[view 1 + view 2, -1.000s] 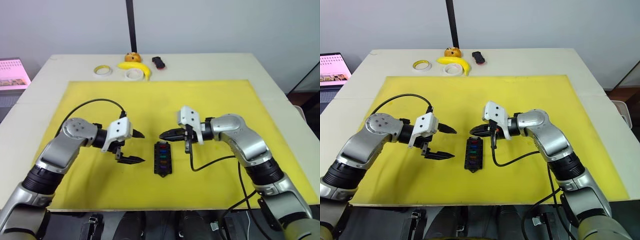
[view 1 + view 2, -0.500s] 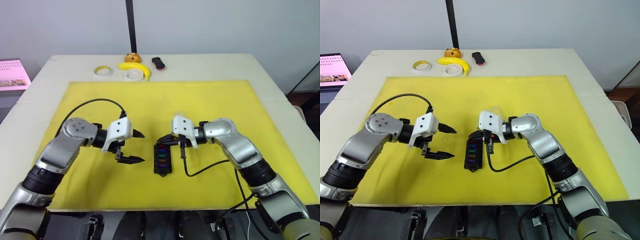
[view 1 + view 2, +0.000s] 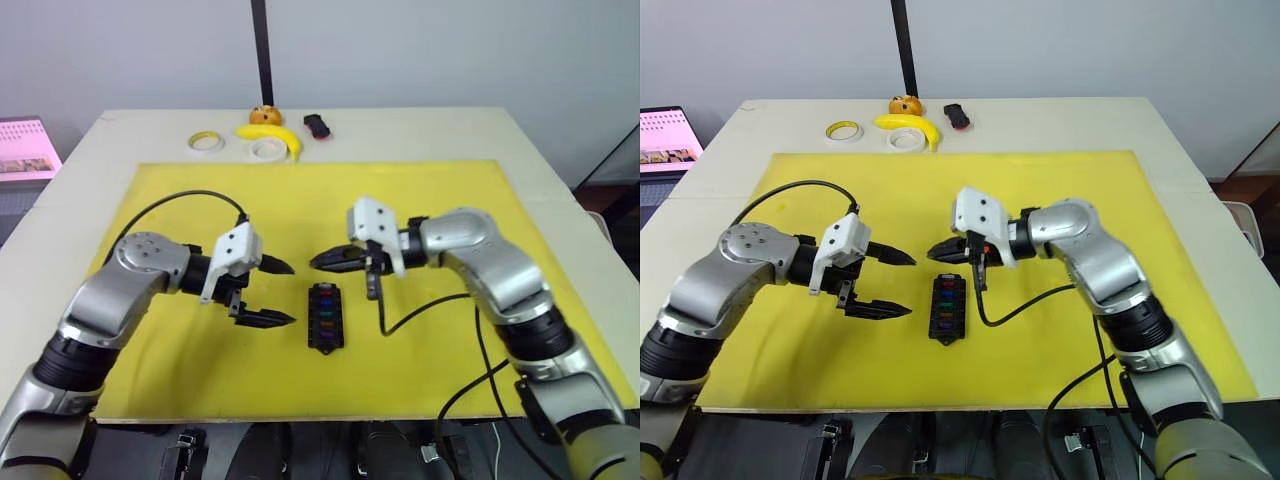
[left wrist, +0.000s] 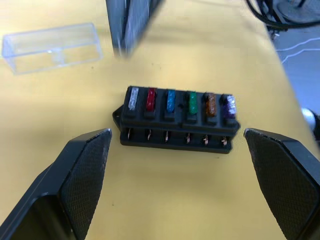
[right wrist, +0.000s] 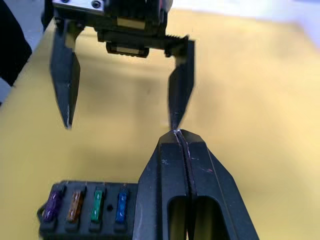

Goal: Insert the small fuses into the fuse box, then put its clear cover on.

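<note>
Fuse box (image 3: 325, 317) sits mid-mat, all six fuses (image 4: 180, 102) seated. At its nine o'clock your left gripper (image 3: 280, 292) hangs wide open; at twelve your right gripper (image 3: 322, 262) is pinched closed, empty. The clear cover (image 4: 51, 46) may skid when grabbed.

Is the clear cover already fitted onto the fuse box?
No, the clear cover lies on the yellow mat apart from the fuse box.
</note>
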Robot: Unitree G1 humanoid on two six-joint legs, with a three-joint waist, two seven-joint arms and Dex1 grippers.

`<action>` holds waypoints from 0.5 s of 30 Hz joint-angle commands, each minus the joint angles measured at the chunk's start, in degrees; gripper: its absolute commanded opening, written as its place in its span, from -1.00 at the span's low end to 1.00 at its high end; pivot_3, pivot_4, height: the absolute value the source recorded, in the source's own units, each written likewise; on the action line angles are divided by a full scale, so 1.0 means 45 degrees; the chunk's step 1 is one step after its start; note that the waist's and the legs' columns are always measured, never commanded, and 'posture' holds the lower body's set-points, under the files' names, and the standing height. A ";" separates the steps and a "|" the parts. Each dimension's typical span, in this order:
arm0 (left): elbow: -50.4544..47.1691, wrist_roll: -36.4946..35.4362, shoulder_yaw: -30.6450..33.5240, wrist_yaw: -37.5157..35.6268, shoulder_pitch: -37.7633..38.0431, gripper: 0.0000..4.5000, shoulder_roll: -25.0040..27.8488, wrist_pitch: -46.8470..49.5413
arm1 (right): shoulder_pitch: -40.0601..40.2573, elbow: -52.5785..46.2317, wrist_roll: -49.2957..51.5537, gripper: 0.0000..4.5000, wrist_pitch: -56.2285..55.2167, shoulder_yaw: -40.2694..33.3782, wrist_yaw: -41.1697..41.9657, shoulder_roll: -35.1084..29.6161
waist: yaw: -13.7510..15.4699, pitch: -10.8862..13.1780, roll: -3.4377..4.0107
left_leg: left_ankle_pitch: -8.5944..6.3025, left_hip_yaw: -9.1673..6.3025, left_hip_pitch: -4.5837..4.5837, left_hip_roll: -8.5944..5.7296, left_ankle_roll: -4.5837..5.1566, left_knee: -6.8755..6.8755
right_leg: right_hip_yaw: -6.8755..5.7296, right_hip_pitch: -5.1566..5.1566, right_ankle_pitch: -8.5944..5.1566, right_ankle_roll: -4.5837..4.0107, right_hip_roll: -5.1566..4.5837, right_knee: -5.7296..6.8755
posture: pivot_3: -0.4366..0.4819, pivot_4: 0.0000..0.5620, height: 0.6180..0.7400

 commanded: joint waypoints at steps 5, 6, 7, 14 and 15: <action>-0.0672 -0.0829 0.2118 -0.0389 0.1400 1.00 0.2224 0.0437 | 0.1465 -0.0167 -0.0323 -0.99 -0.1266 -0.1332 0.1310 -0.3651 | 0.0025 0.0002 -0.0001 | -0.0001 0.0004 -0.0003 -0.0002 0.0001 -0.0004 | -0.0001 0.0002 0.0000 0.0000 -0.0005 -0.0012 | -0.05 -0.47 1.00; -0.0646 -0.0969 0.2473 -0.0440 0.1630 1.00 0.2543 0.0586 | 0.1740 0.0097 -0.0329 -0.99 -0.1479 -0.1613 0.1462 -0.4141 | 0.0018 0.0002 -0.0001 | -0.0001 0.0006 -0.0005 -0.0002 0.0001 -0.0004 | 0.0000 0.0002 0.0000 0.0000 -0.0006 -0.0014 | -0.05 -0.47 1.00; -0.0614 -0.1042 0.2811 -0.0474 0.1883 1.00 0.2848 0.0666 | 0.2030 0.0345 -0.0308 -0.99 -0.1750 -0.1945 0.1604 -0.4568 | 0.0016 0.0003 -0.0001 | -0.0001 0.0006 -0.0004 -0.0001 0.0001 -0.0003 | 0.0000 0.0002 0.0000 0.0000 -0.0006 -0.0013 | -0.05 -0.47 1.00; 0.0066 -0.1158 0.5446 -0.0792 0.4276 1.00 0.4437 0.0683 | 0.3867 0.1588 0.0195 0.06 -0.2975 -0.4296 0.2877 -0.7016 | -0.0053 0.0006 0.0009 | -0.0001 0.0026 0.0013 0.0015 0.0001 -0.0020 | 0.0004 -0.0004 -0.0001 -0.0005 -0.0002 -0.0013 | -0.05 -0.47 1.00; 0.0099 -0.1125 0.5644 -0.0788 0.4517 1.00 0.4512 0.0616 | 0.3945 0.1777 0.0159 0.29 -0.3129 -0.4449 0.2897 -0.7154 | -0.0049 0.0006 0.0009 | -0.0001 0.0030 0.0023 0.0018 0.0001 -0.0021 | 0.0004 0.0002 -0.0001 -0.0006 -0.0002 -0.0013 | -0.05 -0.47 1.00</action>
